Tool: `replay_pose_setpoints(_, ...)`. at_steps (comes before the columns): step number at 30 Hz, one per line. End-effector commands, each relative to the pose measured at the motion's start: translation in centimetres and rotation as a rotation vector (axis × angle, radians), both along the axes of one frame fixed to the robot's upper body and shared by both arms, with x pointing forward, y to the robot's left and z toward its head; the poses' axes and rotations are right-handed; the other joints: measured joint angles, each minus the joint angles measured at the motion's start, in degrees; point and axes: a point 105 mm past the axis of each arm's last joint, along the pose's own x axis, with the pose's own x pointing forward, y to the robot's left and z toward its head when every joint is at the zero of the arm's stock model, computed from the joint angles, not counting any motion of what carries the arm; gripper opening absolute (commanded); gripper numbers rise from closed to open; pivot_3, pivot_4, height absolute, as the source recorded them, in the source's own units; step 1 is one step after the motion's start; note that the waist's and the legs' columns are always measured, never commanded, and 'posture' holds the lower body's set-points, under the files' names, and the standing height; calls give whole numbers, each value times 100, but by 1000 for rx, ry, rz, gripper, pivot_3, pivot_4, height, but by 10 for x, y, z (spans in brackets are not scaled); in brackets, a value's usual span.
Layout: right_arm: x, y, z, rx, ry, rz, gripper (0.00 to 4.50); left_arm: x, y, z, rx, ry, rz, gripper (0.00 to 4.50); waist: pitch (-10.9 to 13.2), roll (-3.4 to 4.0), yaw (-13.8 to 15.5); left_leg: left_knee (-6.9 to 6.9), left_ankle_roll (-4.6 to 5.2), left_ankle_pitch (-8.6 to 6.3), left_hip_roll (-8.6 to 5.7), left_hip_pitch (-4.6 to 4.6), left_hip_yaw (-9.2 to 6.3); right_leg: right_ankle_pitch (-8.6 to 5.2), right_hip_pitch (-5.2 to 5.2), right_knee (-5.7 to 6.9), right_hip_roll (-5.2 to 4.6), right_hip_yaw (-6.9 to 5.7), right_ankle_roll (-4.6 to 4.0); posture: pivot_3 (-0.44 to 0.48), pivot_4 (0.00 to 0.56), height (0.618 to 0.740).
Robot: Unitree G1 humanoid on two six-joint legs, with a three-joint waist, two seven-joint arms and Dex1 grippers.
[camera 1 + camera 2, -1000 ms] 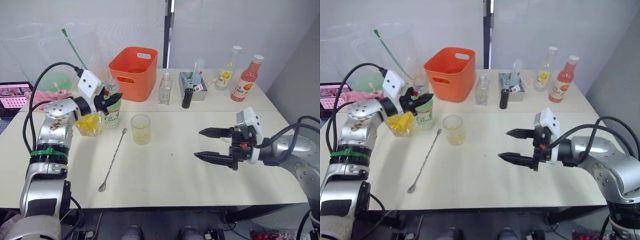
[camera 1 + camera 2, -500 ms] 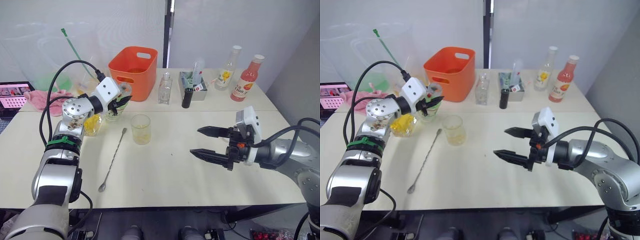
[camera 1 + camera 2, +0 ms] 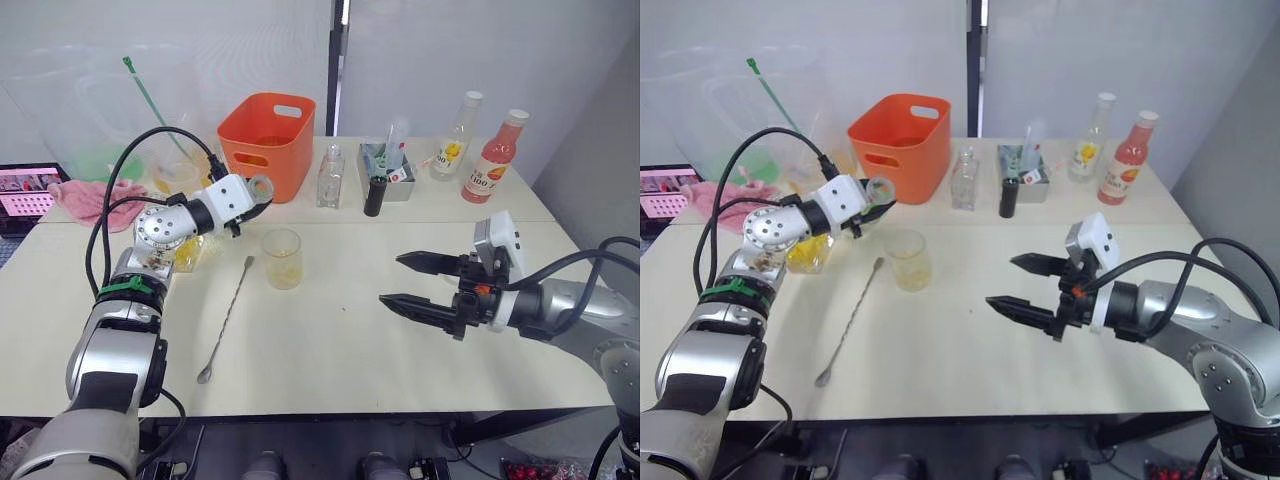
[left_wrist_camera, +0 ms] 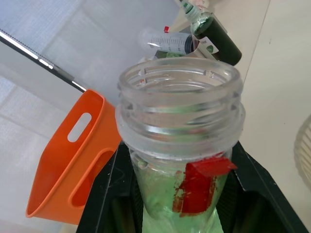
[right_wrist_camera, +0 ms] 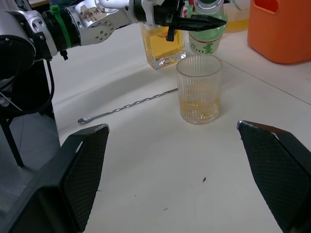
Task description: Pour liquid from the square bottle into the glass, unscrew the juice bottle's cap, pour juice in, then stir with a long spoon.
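Note:
My left gripper (image 3: 243,206) is shut on the juice bottle (image 4: 180,121), holding it in the air leaning somewhat. Its open mouth (image 3: 262,187) points mostly upward, up and to the left of the glass. The juice bottle's cap is out of view. The glass stands mid-table with a little yellow liquid in it. The square bottle (image 3: 186,251), holding yellow liquid, stands behind my left arm. The long spoon (image 3: 226,318) lies flat on the table left of the glass. My right gripper (image 3: 420,283) hovers open over the table to the right of the glass, holding nothing.
An orange basket (image 3: 268,140) stands at the back. Right of it are a slim clear bottle (image 3: 330,178), a black container (image 3: 375,196), a small tray (image 3: 385,160), a yellow-labelled bottle (image 3: 455,125) and a pink-red bottle (image 3: 495,145). A green stick (image 3: 150,95) and pink cloth (image 3: 95,195) sit far left.
My left gripper has carried the juice bottle from upright beside the square bottle to the right and tilted it somewhat. The right gripper has barely shifted.

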Motion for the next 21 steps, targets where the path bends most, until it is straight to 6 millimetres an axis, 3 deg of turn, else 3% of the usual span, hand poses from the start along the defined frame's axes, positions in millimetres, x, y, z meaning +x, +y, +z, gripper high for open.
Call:
replay_pose_setpoints(1, -6, 0, 9, 7, -35, 9, 4484, -4, 3, 19, 16, -111, 6, 1391, 0, 0, 1, 0, 0, 0, 0, 0, 0, 0, 0, 0, 0, 0, 0, 0, 150, 740)
replay_pose_setpoints(21, -6, 0, 11, -4, -45, 2, 4484, 0, 4, 13, 163, -251, 68, 1391, -1, -1, 0, 2, 0, 0, 0, 0, 0, 1, -1, 2, 0, 0, 0, 0, 150, 740)
